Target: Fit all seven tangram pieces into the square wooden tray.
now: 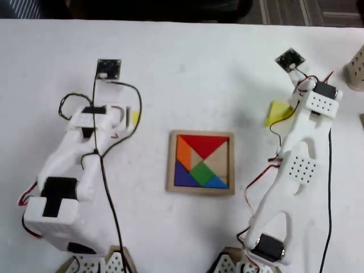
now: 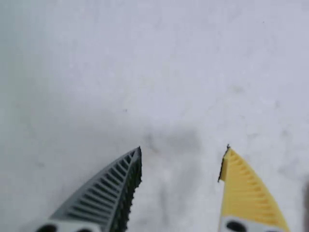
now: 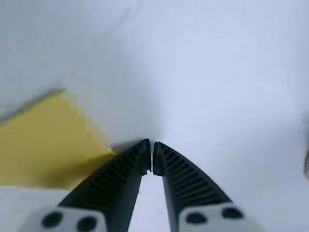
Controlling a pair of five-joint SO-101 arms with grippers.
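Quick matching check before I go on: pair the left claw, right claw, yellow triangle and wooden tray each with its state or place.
Things:
1. left claw
2. right claw
3. yellow triangle
4. wooden tray

States or places:
A. lying on the table, outside the tray
B. open
C. mid-table, with coloured pieces inside
D. shut

Pairs: 1-B, 2-D, 3-A, 4-C

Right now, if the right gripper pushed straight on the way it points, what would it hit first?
Probably the bare white table: the right gripper, shut, aims just beside the yellow piece, not onto it, though depth is unclear.
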